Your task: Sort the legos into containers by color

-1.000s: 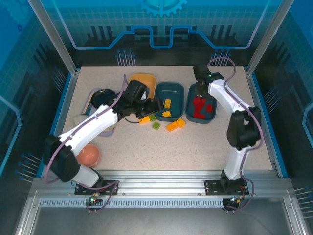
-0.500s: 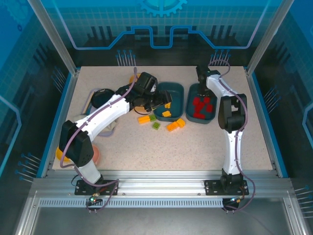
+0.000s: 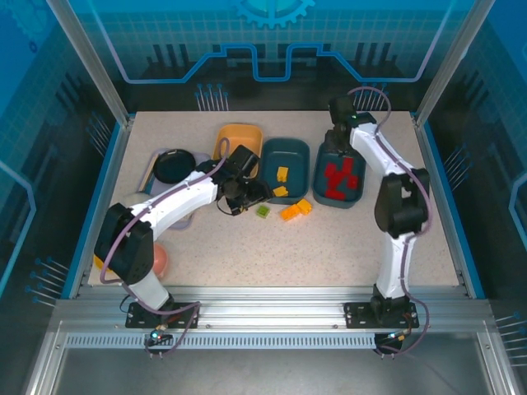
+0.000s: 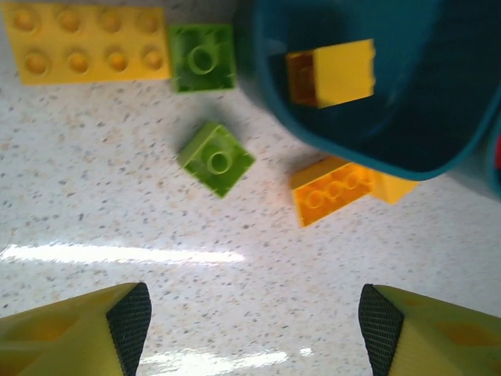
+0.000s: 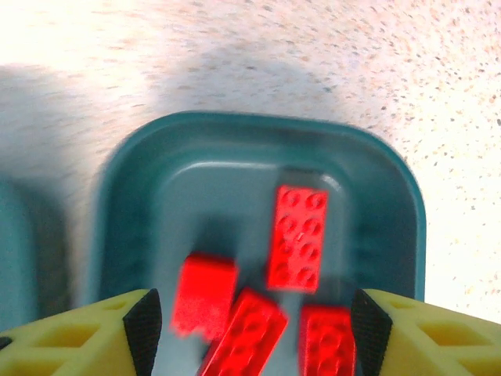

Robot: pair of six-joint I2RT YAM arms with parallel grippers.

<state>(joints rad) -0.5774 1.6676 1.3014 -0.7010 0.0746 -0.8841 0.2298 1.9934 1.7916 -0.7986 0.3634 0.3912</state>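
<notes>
Left gripper (image 4: pixel 254 313) had drawn back from the middle teal tub (image 4: pixel 438 117) and hovered over the table (image 4: pixel 117 204), jaws apart, nothing held. Right gripper (image 5: pixel 250 321) hung wide, also empty, above the right teal tub (image 5: pixel 258 125) w/ the red legos (image 5: pixel 297 237) inside. Sorting approx. half done: green legos (image 4: pixel 217 157), a yellow brick (image 4: pixel 86 43) & an orange brick (image 4: pixel 333 192) lay loose on it; the yellow-orange tub (image 3: pixel 240 138) looked empty.

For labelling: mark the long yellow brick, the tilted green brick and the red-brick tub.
Long yellow brick (image 4: pixel 86 43), left wrist view, top centre.
Tilted green brick (image 4: pixel 217 158), left wrist view, its stud.
Red-brick tub (image 5: pixel 250 141), right wrist view, far wall.
</notes>
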